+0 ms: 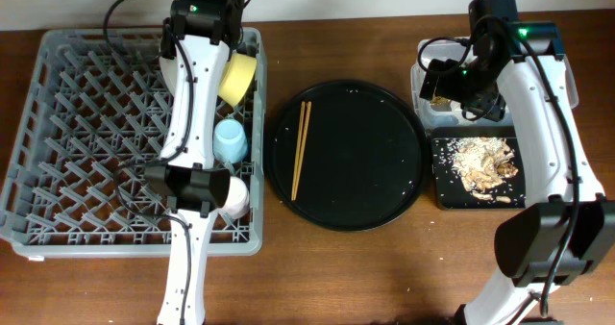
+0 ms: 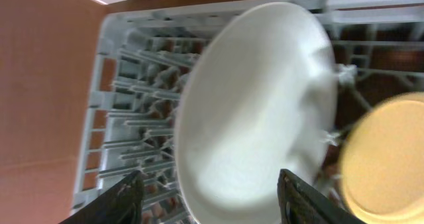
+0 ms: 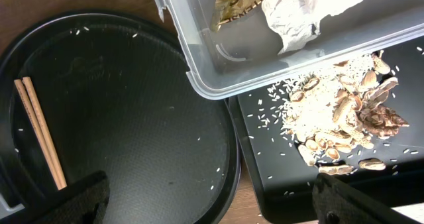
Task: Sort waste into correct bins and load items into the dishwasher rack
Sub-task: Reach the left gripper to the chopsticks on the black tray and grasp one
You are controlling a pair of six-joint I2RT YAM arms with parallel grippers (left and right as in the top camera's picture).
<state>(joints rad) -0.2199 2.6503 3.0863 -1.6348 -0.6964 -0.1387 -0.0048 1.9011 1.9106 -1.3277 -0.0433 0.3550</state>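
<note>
The grey dishwasher rack (image 1: 86, 123) fills the left. In it are the yellow bowl (image 1: 237, 77), the light-blue cup (image 1: 230, 139) and a pale pinkish cup (image 1: 236, 197). In the left wrist view the pale plate (image 2: 255, 98) stands on edge among the pegs beside the yellow bowl (image 2: 384, 161). My left gripper (image 2: 211, 197) is open, with its fingers on either side of the plate. The chopsticks (image 1: 299, 149) lie on the round black tray (image 1: 384, 171). My right gripper (image 1: 450, 83) is open and empty over the clear tub (image 3: 218, 58), which holds napkins (image 3: 298, 8). Food scraps (image 1: 485, 162) lie in the black rectangular tray (image 1: 452, 195).
The round black tray carries scattered rice grains and sits between the rack and the two bins. My left arm reaches across the rack's right half. A few crumbs lie on the brown table in front.
</note>
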